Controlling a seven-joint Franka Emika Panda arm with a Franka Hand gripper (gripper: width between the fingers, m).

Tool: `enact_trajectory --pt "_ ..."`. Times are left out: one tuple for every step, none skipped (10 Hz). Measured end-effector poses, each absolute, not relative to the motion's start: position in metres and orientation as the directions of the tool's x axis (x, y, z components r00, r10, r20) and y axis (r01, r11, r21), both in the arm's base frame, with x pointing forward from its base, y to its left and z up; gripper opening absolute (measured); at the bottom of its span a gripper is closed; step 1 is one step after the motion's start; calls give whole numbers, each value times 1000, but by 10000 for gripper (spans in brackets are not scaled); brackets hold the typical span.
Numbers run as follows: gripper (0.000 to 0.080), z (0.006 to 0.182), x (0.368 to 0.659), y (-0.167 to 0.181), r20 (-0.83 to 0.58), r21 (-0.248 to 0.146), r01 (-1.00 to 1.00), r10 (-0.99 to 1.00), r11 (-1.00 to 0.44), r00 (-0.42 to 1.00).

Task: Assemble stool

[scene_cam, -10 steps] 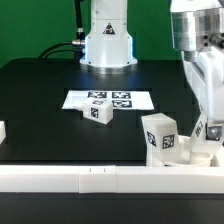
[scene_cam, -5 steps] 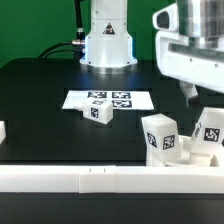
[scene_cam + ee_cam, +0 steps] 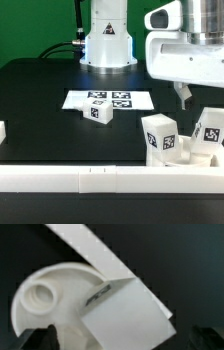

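The round white stool seat (image 3: 45, 291) with a socket hole fills the lower left of the wrist view. A blocky white leg (image 3: 125, 308) with a tag stands on it. In the exterior view this leg (image 3: 210, 131) stands at the right, on the seat (image 3: 203, 153), which is mostly hidden. A second leg (image 3: 160, 137) stands just left of it. A third, smaller leg (image 3: 98, 112) lies by the marker board (image 3: 108, 100). My gripper (image 3: 184, 98) hangs above the seat, clear of the legs. It is open and empty, its dark fingertips (image 3: 38, 338) spread wide.
The long white border rail (image 3: 100, 178) runs along the front and also crosses the wrist view (image 3: 90, 246). The robot base (image 3: 107, 40) stands at the back. A small white part (image 3: 2, 130) shows at the exterior view's left edge.
My gripper has let go of the right-hand leg and risen off it. The leg stays standing on the seat.
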State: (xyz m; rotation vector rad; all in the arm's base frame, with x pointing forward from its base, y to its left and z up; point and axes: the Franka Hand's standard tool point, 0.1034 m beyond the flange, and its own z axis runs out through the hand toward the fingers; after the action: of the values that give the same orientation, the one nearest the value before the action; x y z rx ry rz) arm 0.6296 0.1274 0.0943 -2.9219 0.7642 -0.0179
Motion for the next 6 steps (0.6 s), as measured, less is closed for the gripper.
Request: enact_trajectory --pt "649 96 628 127 30 -108 -254 -258 -961 966" --pt "649 98 628 130 49 -83 -54 -58 -995 997" --pt "649 99 626 135 57 -68 46 43 -997 997" --pt "649 98 627 133 59 -65 94 90 -993 994" --pt "649 97 627 131 61 -61 136 133 -989 989" --pt "649 97 627 130 65 -55 212 209 -976 976"
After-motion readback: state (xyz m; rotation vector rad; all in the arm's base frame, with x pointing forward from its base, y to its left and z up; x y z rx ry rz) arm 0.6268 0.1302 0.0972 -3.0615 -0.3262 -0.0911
